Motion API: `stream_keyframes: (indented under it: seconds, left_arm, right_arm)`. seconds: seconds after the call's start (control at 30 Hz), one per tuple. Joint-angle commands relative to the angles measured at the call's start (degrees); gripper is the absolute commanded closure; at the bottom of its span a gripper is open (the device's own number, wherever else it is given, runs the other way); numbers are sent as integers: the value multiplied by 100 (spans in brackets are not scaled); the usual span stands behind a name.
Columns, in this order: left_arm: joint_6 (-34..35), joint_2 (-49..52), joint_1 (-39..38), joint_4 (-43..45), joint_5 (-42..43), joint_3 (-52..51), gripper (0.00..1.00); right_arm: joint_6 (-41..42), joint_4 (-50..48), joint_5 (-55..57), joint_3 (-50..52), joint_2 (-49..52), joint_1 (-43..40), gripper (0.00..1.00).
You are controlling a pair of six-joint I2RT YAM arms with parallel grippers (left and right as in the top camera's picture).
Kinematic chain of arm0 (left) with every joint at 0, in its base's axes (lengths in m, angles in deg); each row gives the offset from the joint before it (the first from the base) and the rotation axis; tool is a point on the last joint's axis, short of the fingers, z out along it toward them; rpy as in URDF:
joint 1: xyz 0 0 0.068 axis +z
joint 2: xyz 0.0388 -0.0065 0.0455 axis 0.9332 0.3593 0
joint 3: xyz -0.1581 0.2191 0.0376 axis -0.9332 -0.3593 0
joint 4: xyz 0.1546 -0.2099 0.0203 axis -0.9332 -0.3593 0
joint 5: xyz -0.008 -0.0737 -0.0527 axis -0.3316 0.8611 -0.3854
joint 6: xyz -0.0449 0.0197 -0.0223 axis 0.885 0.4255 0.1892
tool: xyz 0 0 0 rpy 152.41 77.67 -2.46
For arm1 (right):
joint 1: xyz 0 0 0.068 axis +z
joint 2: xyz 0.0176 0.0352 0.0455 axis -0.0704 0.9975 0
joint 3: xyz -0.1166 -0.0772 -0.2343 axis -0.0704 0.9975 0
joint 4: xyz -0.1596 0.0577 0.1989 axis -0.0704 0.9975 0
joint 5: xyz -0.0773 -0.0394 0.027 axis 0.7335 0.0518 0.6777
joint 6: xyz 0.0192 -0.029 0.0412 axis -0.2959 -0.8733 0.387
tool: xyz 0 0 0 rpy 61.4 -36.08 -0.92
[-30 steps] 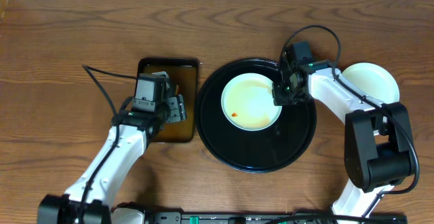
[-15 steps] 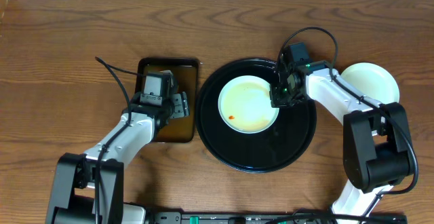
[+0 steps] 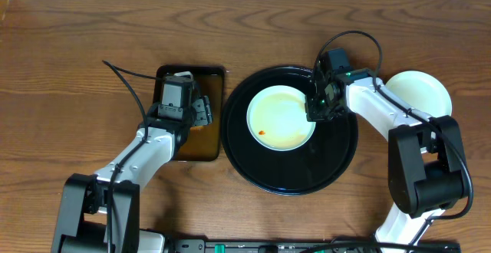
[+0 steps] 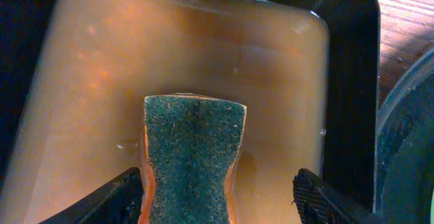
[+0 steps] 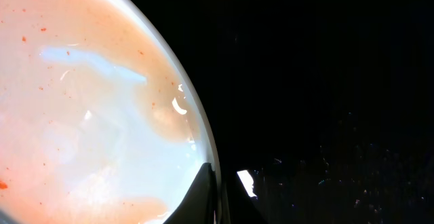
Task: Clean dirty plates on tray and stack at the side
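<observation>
A dirty white plate (image 3: pixel 280 117) with orange smears and a red spot lies on the round black tray (image 3: pixel 295 182). My right gripper (image 3: pixel 316 107) is shut on the plate's right rim, which the right wrist view shows pinched between the fingers (image 5: pixel 218 191); the plate (image 5: pixel 88 102) fills that view's left. My left gripper (image 3: pixel 201 113) is open over the black rectangular tub (image 3: pixel 213 152) of brownish water. In the left wrist view its fingers (image 4: pixel 220 200) straddle a green-topped orange sponge (image 4: pixel 193 142) lying in the tub (image 4: pixel 346 81); the left finger is beside the sponge, the right one well apart.
A clean white plate (image 3: pixel 420 92) lies on the wooden table right of the tray, beside my right arm. The tub stands just left of the tray. Cables arc over both arms.
The right gripper has drawn the plate slightly left on the tray. The left arm has swung and its gripper has shifted a little further up over the tub.
</observation>
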Motion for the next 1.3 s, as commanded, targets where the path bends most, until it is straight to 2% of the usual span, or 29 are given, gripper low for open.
stream_keyframes:
  seconds: [0.0, 0.1, 0.17, 0.2, 0.3, 0.33, 0.67, 0.83, 0.97, 1.03, 1.13, 1.17, 1.2, 1.27]
  left_arm:
    - [-37, 232, 44, 7, -122, -22, 28]
    - [-35, 494, 44, 37, -247, -22, 28]
    - [-37, 671, 44, 107, -245, -22, 36]
    - [-37, 717, 44, 127, -245, -22, 44]
    - [-35, 715, 44, 146, -245, -20, 86]
    - [-35, 682, 44, 157, -245, -20, 92]
    - [-39, -223, 46, 348, -247, -20, 93]
    - [-37, -293, 44, 63, -245, -22, 92]
    - [-35, -149, 44, -356, -245, -22, 78]
    - [-35, -42, 44, -442, -243, -22, 76]
    - [-35, 92, 44, -483, -181, -22, 66]
    - [-35, 114, 44, -481, -181, -22, 60]
    - [-35, 118, 44, -457, -186, -22, 48]
    - [-37, 118, 44, -358, -186, -22, 41]
  right_arm:
    - [61, 48, 39, 42, 166, 81, 99]
    - [61, 52, 39, 42, 166, 87, 99]
    - [61, 68, 39, 42, 166, 85, 99]
    - [61, 72, 39, 42, 166, 85, 99]
    - [61, 90, 39, 42, 166, 87, 99]
    - [61, 92, 39, 42, 166, 87, 99]
    - [59, 94, 42, 42, 166, 85, 99]
    - [61, 92, 39, 42, 166, 85, 99]
    - [61, 96, 39, 42, 166, 85, 99]
    - [61, 94, 42, 42, 166, 85, 99]
    - [61, 94, 39, 42, 166, 85, 99]
    - [61, 98, 39, 42, 166, 87, 99]
    - [61, 107, 39, 42, 166, 87, 99]
    - [61, 114, 39, 42, 166, 85, 99]
